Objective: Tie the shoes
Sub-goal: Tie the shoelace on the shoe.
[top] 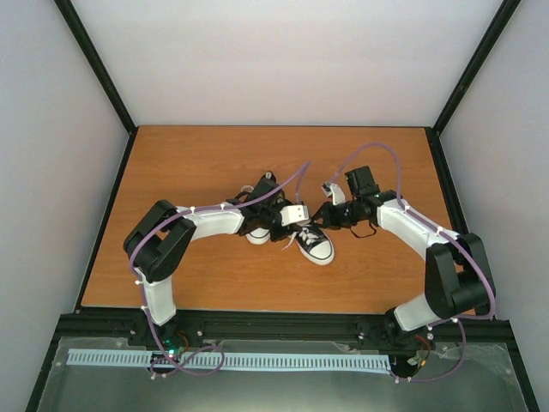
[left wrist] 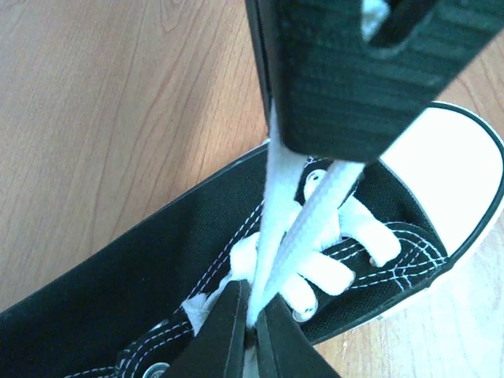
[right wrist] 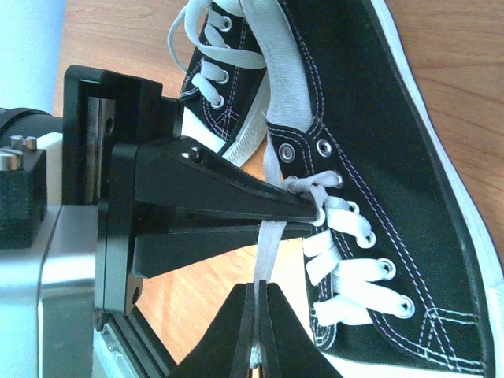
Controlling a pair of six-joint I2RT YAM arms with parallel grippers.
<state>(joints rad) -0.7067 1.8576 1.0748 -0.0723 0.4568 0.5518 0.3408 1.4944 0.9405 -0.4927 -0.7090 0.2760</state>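
Two black canvas shoes with white toe caps lie at the table's centre. The near shoe (top: pixel 315 245) points its toe toward the front right. The second shoe (top: pixel 257 233) is mostly hidden under my left arm. My left gripper (top: pixel 290 225) is over the near shoe (left wrist: pixel 118 283), shut on a white lace strand (left wrist: pixel 272 236) above the eyelets. My right gripper (top: pixel 320 215) meets it from the right and is shut on a lace strand (right wrist: pixel 268 244) of the same shoe (right wrist: pixel 378 157). The second shoe (right wrist: pixel 224 79) lies just beyond.
The wooden table (top: pixel 189 163) has black frame rails along its edges and white walls behind. Both arms reach inward, their wrists close together over the shoes. The left gripper's fingers (right wrist: pixel 213 197) show across the right wrist view.
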